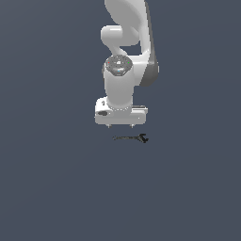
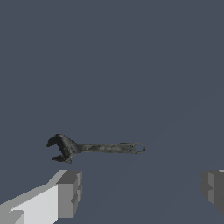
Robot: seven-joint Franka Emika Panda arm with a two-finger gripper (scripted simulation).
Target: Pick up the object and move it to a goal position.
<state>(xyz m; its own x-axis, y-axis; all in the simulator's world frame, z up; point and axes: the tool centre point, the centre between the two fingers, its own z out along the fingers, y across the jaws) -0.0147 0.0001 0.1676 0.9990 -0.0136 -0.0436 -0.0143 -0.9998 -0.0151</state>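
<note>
The object (image 1: 131, 138) is a thin dark grey rod with a blacker hooked end toward the exterior view's right. It lies flat on the blue-grey surface. In the wrist view the object (image 2: 96, 148) shows as a small wrench with a ring at one end. My gripper (image 1: 120, 125) hangs pointing down, just behind and above the object, not touching it. In the wrist view my gripper (image 2: 142, 190) is open, its grey fingertips (image 2: 70, 192) wide apart with nothing between them. The wrench lies beyond the fingertips, outside the gap.
The white arm (image 1: 124, 56) rises from the gripper to the top of the exterior view. The plain blue-grey floor (image 1: 56, 179) spreads in every direction. No goal marker shows.
</note>
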